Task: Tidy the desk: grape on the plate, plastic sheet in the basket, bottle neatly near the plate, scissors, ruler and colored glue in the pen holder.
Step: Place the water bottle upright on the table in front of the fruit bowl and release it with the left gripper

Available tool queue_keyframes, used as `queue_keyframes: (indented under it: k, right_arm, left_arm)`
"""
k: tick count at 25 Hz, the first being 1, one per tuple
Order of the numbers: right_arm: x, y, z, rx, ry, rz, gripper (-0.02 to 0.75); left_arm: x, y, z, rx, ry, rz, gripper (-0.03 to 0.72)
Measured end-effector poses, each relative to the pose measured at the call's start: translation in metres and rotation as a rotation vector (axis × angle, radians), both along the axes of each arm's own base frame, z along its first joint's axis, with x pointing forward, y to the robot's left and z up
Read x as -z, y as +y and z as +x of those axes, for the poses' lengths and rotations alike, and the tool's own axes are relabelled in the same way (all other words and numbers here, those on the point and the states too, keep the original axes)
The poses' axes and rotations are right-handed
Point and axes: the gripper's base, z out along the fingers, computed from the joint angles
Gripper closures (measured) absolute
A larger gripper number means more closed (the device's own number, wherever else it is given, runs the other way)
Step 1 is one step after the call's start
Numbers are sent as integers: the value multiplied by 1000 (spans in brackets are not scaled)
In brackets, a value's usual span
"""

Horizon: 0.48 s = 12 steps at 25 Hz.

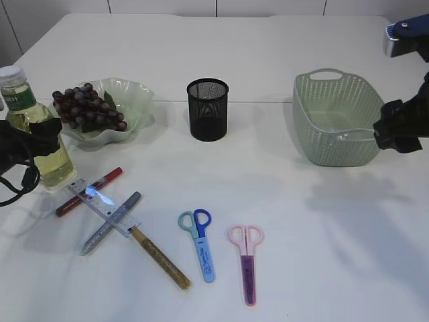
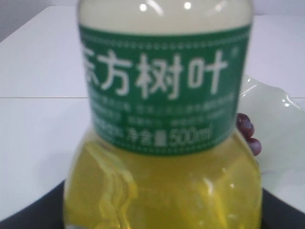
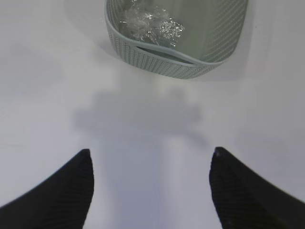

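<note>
The bottle (image 1: pixel 30 127) of yellow liquid with a green label stands at the far left, next to the plate (image 1: pixel 137 100). It fills the left wrist view (image 2: pixel 162 143). My left gripper (image 1: pixel 27 144) is shut around its body. The grapes (image 1: pixel 87 107) lie on the plate. The plastic sheet (image 3: pixel 150 24) lies in the basket (image 1: pixel 335 127). My right gripper (image 3: pixel 150 155) is open and empty, raised near the basket's right side (image 1: pixel 395 131). The ruler (image 1: pixel 100 201), blue scissors (image 1: pixel 200 241), pink scissors (image 1: pixel 247 258) and red (image 1: pixel 90 191), silver (image 1: pixel 110 223) and gold (image 1: pixel 161 258) glue pens lie on the table.
The black mesh pen holder (image 1: pixel 208 109) stands upright at the middle back, with nothing seen sticking out of it. The ruler lies across the red and silver glue pens. The white table runs to the front edge.
</note>
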Motion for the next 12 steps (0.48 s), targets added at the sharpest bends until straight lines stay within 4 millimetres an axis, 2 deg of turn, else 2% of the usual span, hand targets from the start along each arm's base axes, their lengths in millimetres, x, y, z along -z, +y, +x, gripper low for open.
queue_keyframes:
  k: [12]
  right_arm:
    - [-1, 1, 1, -7, -19, 5, 155]
  left_arm:
    - [6, -5, 2, 65, -31, 14, 235]
